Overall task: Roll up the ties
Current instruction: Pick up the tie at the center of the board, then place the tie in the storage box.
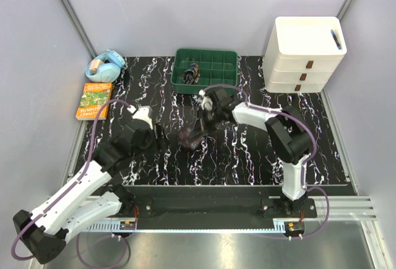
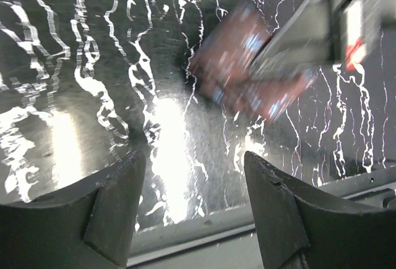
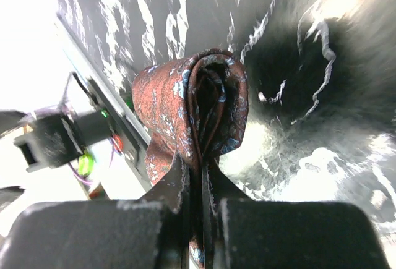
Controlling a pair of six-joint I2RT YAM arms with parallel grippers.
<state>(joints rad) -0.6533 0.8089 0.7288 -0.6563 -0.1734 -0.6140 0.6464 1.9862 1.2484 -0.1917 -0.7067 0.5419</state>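
Right claw clenched on rolled tie, frame centre in top view, near tabletop. Left claw released, empty, just left of roll; roll lies ahead of it, toward upper right

The top external camera is fixed high above and behind the arm bases. It looks down and forward over the whole marbled mat, and the rolled tie lies near the middle of its field, seen from far off.

The left wrist camera sits low, to the left of the rolled tie. It faces the tie across the mat, past the spread fingers of the left gripper. The tie appears up and right of centre, blurred.

The right wrist camera looks along the right gripper, which is clamped on the rolled tie. The range is very close and the tie fills the centre.

All three views share the rolled tie and the mat just around it.
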